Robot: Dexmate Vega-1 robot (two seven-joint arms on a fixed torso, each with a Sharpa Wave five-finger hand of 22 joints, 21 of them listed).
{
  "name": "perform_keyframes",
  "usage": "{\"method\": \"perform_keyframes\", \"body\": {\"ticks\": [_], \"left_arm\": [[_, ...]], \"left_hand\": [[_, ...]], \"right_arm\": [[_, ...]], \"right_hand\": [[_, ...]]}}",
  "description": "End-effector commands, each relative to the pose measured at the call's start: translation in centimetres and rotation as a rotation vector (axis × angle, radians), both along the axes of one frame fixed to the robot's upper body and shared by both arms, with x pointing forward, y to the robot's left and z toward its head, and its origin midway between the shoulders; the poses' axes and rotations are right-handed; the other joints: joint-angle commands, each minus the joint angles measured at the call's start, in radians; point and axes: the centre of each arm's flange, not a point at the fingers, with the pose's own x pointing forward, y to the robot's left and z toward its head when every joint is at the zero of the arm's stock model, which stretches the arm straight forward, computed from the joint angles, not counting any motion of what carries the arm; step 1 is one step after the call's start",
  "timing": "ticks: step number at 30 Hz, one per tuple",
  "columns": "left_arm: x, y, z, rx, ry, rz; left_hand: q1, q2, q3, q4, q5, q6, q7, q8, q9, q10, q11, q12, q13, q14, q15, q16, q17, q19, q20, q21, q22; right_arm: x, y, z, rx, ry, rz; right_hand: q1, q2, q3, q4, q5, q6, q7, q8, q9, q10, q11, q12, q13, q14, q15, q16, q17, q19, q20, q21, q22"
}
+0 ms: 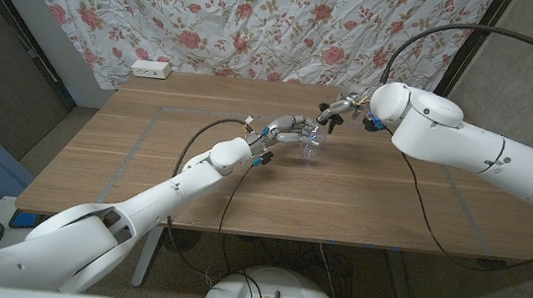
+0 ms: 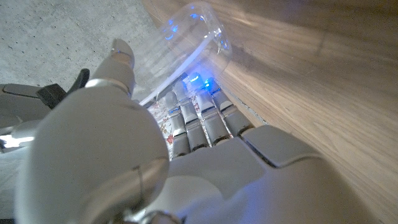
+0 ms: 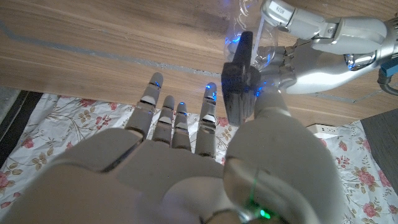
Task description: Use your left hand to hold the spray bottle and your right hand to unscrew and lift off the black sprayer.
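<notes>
The left hand (image 1: 286, 131) is gripping the clear plastic spray bottle (image 1: 310, 146) near the middle of the wooden counter (image 1: 147, 156), fingers (image 2: 199, 118) wrapped around its body. The right hand (image 1: 342, 110) is at the bottle's top; the black sprayer (image 3: 239, 74) is sitting beside its thumb, the other fingers (image 3: 177, 115) spread, so I cannot tell whether it is being gripped. Judged from this, holding is done; whether unscrewing is finished is unclear, and lifting away is left. Counter edges are lying well apart from the bottle, leaving open room all around.

Black sprayer (image 3: 239, 74), clear (perhaps blue-lit) bottle (image 2: 186, 37)
</notes>
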Motion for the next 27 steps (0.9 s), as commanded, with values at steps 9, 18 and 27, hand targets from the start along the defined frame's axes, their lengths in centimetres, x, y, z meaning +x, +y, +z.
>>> {"method": "perform_keyframes", "body": {"ticks": [9,18,27], "left_arm": [[0.17,0.0,0.24,0.002,-0.003,-0.003],[0.16,-0.05,0.18,0.002,-0.003,-0.004],[0.12,-0.09,0.09,0.006,-0.001,-0.006]], "left_hand": [[-0.018,0.131,0.012,0.003,0.005,0.066,-0.057,0.311,0.001,0.116,-0.109,0.0,0.109,0.005,-0.131,-0.001,0.002,0.009,0.002,0.005,0.004],[-0.017,0.13,0.012,0.003,0.005,0.066,-0.058,0.311,0.0,0.117,-0.11,0.0,0.109,0.004,-0.129,-0.001,0.003,0.009,0.002,0.005,0.004],[-0.016,0.131,0.012,0.002,0.005,0.067,-0.057,0.313,0.0,0.117,-0.109,-0.001,0.109,0.004,-0.13,0.0,0.003,0.009,0.002,0.005,0.004]], "right_arm": [[0.35,0.3,-0.26,-0.002,-0.006,-0.005],[0.25,0.32,-0.2,0.016,-0.02,0.008],[-0.02,0.26,-0.12,0.036,-0.041,0.016]], "right_hand": [[0.044,-0.004,0.02,-0.004,0.01,0.075,-0.021,0.036,0.016,0.02,-0.016,0.008,0.004,0.015,-0.015,0.006,0.001,0.024,-0.002,0.002,0.003],[0.062,-0.001,0.029,-0.002,0.012,0.108,-0.042,0.051,0.024,0.034,-0.029,0.01,0.003,0.03,-0.03,0.012,0.002,0.039,-0.004,0.003,0.003],[0.079,0.002,0.037,-0.001,0.014,0.157,-0.074,0.071,0.032,0.06,-0.047,0.016,0.001,0.047,-0.048,0.02,0.004,0.057,-0.005,0.005,0.003]]}}
